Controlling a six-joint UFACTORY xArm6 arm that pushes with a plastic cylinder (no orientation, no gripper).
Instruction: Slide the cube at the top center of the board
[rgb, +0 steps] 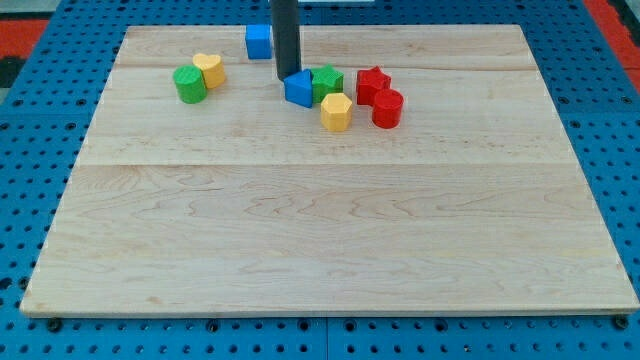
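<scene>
The camera view shows a light wooden board (330, 220) lying on a blue table with lots of little holes (620, 150). My tip (286, 77) is the bottom end of a dark straight rod that comes down from the view's top. There are no jaws on this rod, so it holds nothing; it can only push.

The blue cube (259, 41) sits at the top middle of the board, close to the far edge. It is just to the view's left of the rod and higher up than my tip. The rod does not touch it.

My tip sits right at the top left edge of a blue block (298, 89). A green star block (326, 82) is tight against that block's right side. A yellow block (336, 112) sits just below them. A red star block (372, 84) and a red round block (387, 108) are on the right.

Off to the view's left, a green round block (189, 84) and a yellow block beside it (209, 70) touch each other.
</scene>
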